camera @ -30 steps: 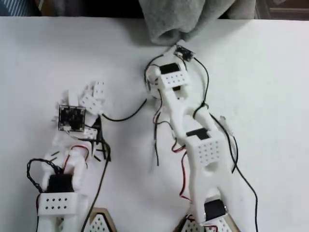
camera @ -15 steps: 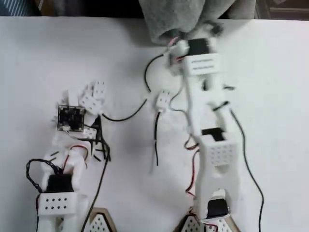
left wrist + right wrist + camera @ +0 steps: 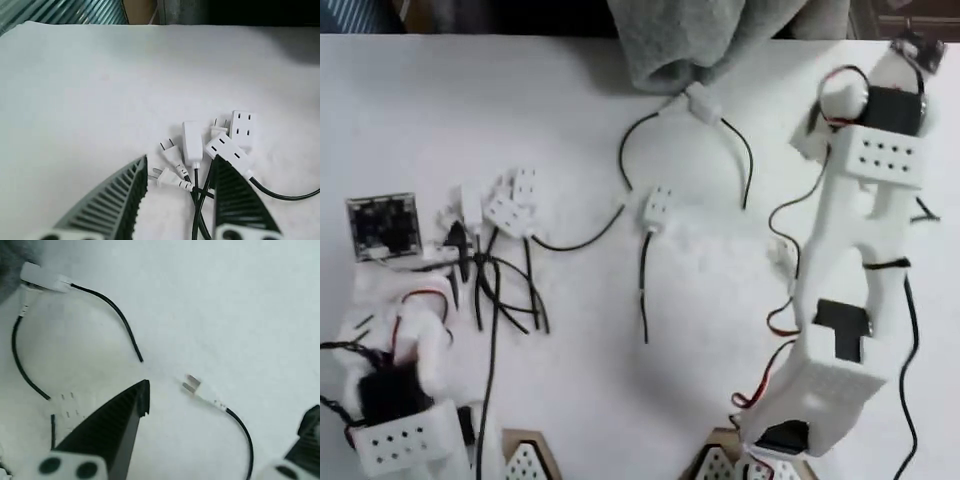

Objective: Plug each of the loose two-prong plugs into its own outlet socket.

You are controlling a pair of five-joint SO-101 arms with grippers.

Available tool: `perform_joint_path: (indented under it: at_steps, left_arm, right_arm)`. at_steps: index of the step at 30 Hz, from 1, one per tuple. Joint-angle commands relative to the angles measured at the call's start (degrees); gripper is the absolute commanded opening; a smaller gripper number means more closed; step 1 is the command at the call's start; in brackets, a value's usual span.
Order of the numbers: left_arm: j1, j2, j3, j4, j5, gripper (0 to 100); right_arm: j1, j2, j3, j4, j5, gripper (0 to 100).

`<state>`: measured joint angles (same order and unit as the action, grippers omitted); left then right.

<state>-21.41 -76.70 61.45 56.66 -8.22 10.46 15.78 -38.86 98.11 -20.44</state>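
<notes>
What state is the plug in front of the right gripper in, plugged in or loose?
Loose. The plug lies on the table with both prongs bare, and no socket touches them.

Cord tangle (image 3: 498, 300) beside outlets (image 3: 515, 200), open tabletop (image 3: 420, 110) beyond

A white tabletop (image 3: 440, 110) carries everything. At the middle of its far edge a grey cloth (image 3: 690, 40) (soft and thick, folded over on itself) reaches onto the surface, its rounded fold lying on the white. Beyond the far left corner stands a blue ribbed panel (image 3: 65, 11). Just beside it, also past the far edge, is a brown board (image 3: 140, 10). Behind the far right corner is something brown and wooden (image 3: 910, 18).
</notes>
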Motion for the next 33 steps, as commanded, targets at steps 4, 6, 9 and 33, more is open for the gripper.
perform_joint_path:
  at_steps: [4,6,9,33]
  left_arm:
    - [-1.27,22.81,-23.74,11.52,0.88,21]
    - [-2.42,30.02,-30.24,16.18,1.41,21]
    - [-6.46,38.9,-38.33,21.63,4.13,21]
    - [-3.91,67.38,-33.14,10.29,33.49,21]
  right_arm:
    - [3.03,-5.14,22.86,-9.27,0.44,44.3]
    - [3.38,-4.88,28.22,-12.88,0.44,44.3]
    - [3.3,-4.62,36.84,-21.49,0.44,44.3]
    - [-1.45,-4.7,58.02,-50.68,5.19,44.3]
